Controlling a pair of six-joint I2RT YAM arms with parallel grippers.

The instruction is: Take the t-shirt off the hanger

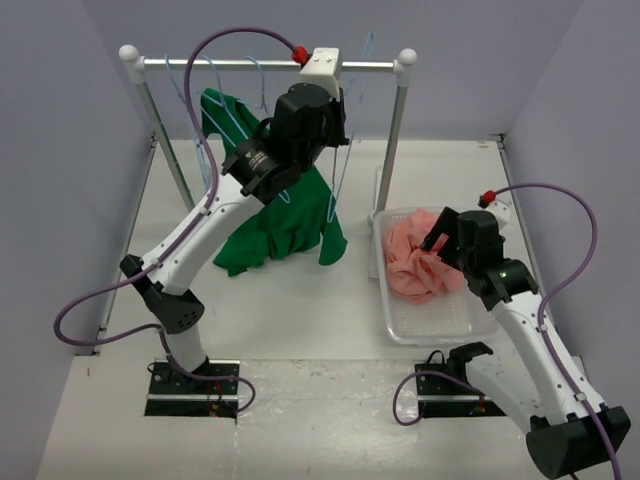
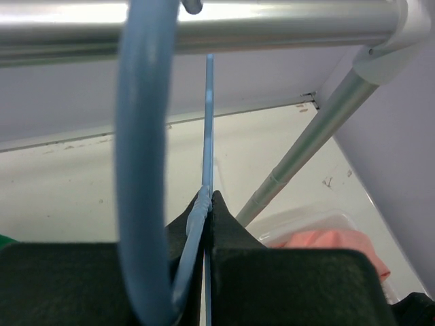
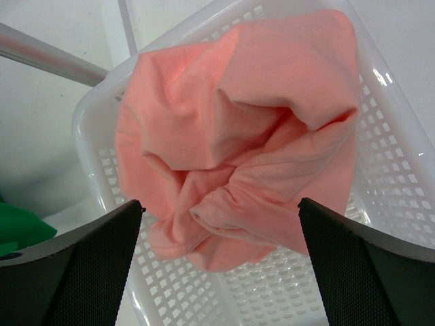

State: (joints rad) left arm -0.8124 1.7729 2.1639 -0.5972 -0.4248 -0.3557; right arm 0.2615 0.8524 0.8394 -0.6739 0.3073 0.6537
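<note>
L gripper (image 2: 209, 201) is up at the rack's rail (image 2: 272, 24), jaws clenched on the hanger (image 2: 139, 136), pinching the pale-blue wire at its twisted neck just under the hook. In the L wrist view the hook curves up in front of the rail; can't tell if it's resting on the rail or just clear of it. A second thin blue wire runs straight up behind the pinch pt toward the rail. No cloth on the gripped hanger as far as the wrist view shows. The t-shirt (image 3: 238, 122) is off it, lying bunched in a crumpled salmon-pink heap inside the white perforated basket (image 3: 394, 176), which sits on the tabletop (image 1: 300, 320) to the R of the rack, near the rack's R post (image 2: 306, 149). The heap fills the far part of the basket and mounds up above the rim; the near part of the basket floor is bare mesh. R gripper (image 3: 221, 204) hangs over the basket w/ jaws released and spread wide, one finger either side of the heap, not touching the cloth in the R wrist view. Dark green shirt (image 1: 290, 225) hangs from the rail below the L arm's wrist, its lower edge down near the tabletop. Other blue hangers (image 1: 190, 85) hang along the rail to the L.
</note>
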